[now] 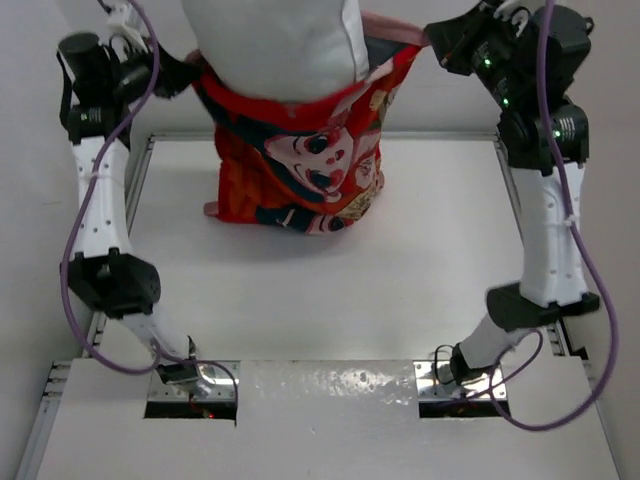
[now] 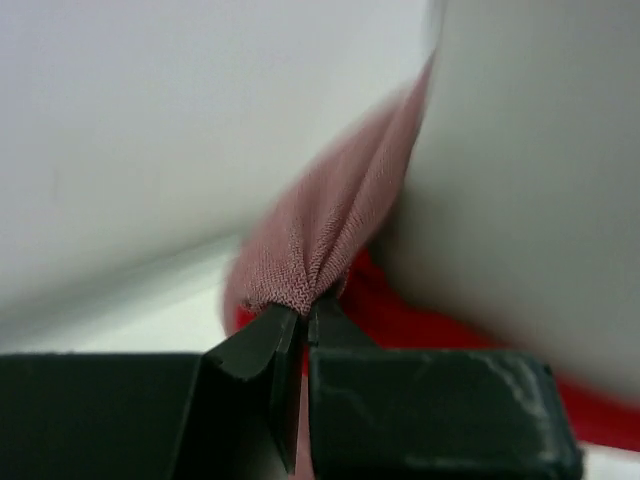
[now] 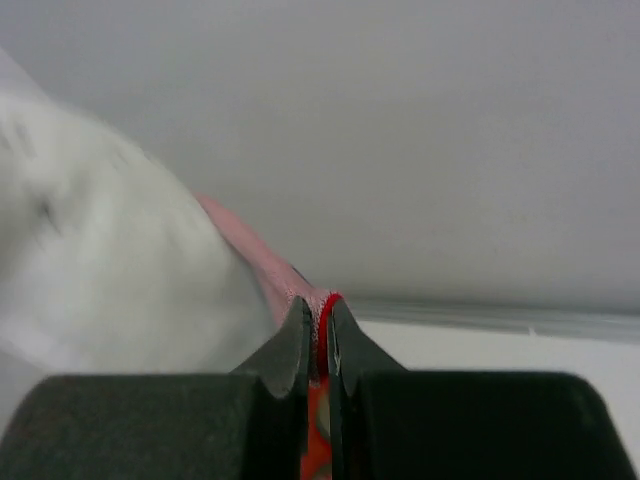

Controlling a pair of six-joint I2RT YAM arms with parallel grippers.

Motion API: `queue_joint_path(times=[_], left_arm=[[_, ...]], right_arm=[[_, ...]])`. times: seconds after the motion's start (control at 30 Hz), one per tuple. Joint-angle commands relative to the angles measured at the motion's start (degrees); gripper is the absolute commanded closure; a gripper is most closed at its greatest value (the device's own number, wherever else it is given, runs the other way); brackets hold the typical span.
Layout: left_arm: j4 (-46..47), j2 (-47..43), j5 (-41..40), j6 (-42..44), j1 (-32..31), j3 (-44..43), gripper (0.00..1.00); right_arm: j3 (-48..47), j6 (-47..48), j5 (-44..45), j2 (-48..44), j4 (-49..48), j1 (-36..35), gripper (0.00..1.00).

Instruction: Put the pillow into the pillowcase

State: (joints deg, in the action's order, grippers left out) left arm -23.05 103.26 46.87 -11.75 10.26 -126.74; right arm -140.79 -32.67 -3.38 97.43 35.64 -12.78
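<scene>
We hold the pillowcase (image 1: 300,165) up at the far side of the tabletop (image 1: 330,290) — left gripper (image 2: 300,318) pinched tight on its pink rim, right gripper (image 3: 318,322) clamped on the opposite edge. The pillow (image 1: 275,45) stands partly sunk in the open mouth, its upper part showing.

At the matt black plastic left gripper (image 2: 305,318), the red cloth pillowcase (image 2: 320,230) looks finely woven; the white pillow (image 2: 530,170) beside it, smooth.
</scene>
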Motion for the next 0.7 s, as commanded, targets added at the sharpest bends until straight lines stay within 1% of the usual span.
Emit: queue_joint_path(times=[0.0, 0.03, 0.07, 0.1, 0.13, 0.17, 0.2, 0.23, 0.27, 0.3, 0.33, 0.37, 0.4, 0.43, 0.47, 0.5, 0.53, 0.57, 0.6, 0.63, 0.67], left_arm=[[12.46, -17.40, -2.78, 0.47, 1.06, 18.00, 1.00], [13.89, -13.91, 1.77, -4.98, 3.08, 8.36, 1.00], [14.60, -8.83, 4.95, -9.65, 5.53, -4.70, 1.00], [13.65, 0.18, 4.72, -14.13, 9.47, -30.41, 1.00], [10.25, 2.01, 4.63, -11.92, 9.77, -36.24, 1.00], [-3.27, 1.68, 4.11, -6.85, 5.34, -35.52, 1.00], [-4.36, -4.85, 2.63, 2.60, 2.60, -14.80, 1.00], [2.41, -9.35, 2.00, -1.05, 2.57, -0.06, 1.00], [30.06, -14.36, 6.35, -9.96, 7.88, 13.05, 1.00], [40.35, -13.19, 7.69, -29.02, 10.80, 8.57, 1.00], [40.28, -9.43, 7.45, -30.69, 12.83, -4.70, 1.00], [25.74, -0.61, 4.92, -27.83, 14.33, -34.24, 1.00], [18.12, 1.13, 5.68, -18.58, 13.74, -40.37, 1.00], [8.55, 0.72, 6.21, -10.66, 9.82, -39.56, 1.00], [-5.98, -5.90, 2.30, 2.74, 1.69, -17.62, 1.00], [-1.17, -11.54, 1.82, 2.70, 0.21, 0.26, 1.00], [7.67, -15.51, 2.52, -1.22, 0.46, 15.40, 1.00], [17.06, -16.16, 4.96, -5.61, 3.16, 18.69, 1.00], [16.72, -13.03, 6.20, -10.87, 4.75, 9.41, 1.00], [13.94, -8.65, 5.60, -11.19, 5.99, -5.56, 1.00], [8.08, -0.69, 2.38, -8.15, 7.56, -30.86, 1.00]], right_arm=[[30.31, 1.22, 2.59, -13.88, -14.64, 2.22, 1.00], [36.14, -2.98, -2.03, -20.98, -25.07, 3.71, 1.00], [34.46, -5.72, -1.20, -20.79, -30.14, 4.33, 1.00], [13.21, -3.05, 0.55, -14.17, -23.58, 4.34, 1.00], [2.99, -2.32, 0.56, -11.15, -17.85, 4.42, 1.00], [-2.76, -1.01, 0.74, -10.25, -12.84, 4.34, 1.00], [5.10, 0.92, 1.61, -14.50, -5.74, 4.42, 1.00], [17.79, 0.33, 1.71, -14.55, -10.37, 4.43, 1.00], [36.71, -2.46, 0.23, -21.51, -24.25, 5.73, 1.00], [35.60, -5.01, -1.44, -22.71, -28.04, 6.53, 1.00], [27.84, -3.73, -0.50, -21.59, -26.95, 6.62, 1.00], [4.27, -2.24, 0.12, -14.62, -19.54, 6.62, 1.00], [-3.62, -1.97, 0.82, -11.76, -15.81, 6.62, 1.00], [-5.44, -0.66, 0.92, -10.86, -11.69, 6.62, 1.00], [9.59, -0.04, 1.18, -15.38, -8.34, 6.54, 1.00], [26.63, -0.20, 0.40, -20.04, -14.31, 6.54, 1.00], [41.33, -5.51, -0.31, -23.91, -23.59, 6.62, 1.00], [49.30, -9.05, -1.97, -25.69, -30.99, 8.45, 1.00], [41.21, -9.87, -5.55, -22.66, -28.37, 8.90, 1.00], [29.38, -5.18, -4.28, -18.72, -23.47, 8.91, 1.00], [3.85, -3.82, -2.44, -14.07, -15.16, 8.91, 1.00]])
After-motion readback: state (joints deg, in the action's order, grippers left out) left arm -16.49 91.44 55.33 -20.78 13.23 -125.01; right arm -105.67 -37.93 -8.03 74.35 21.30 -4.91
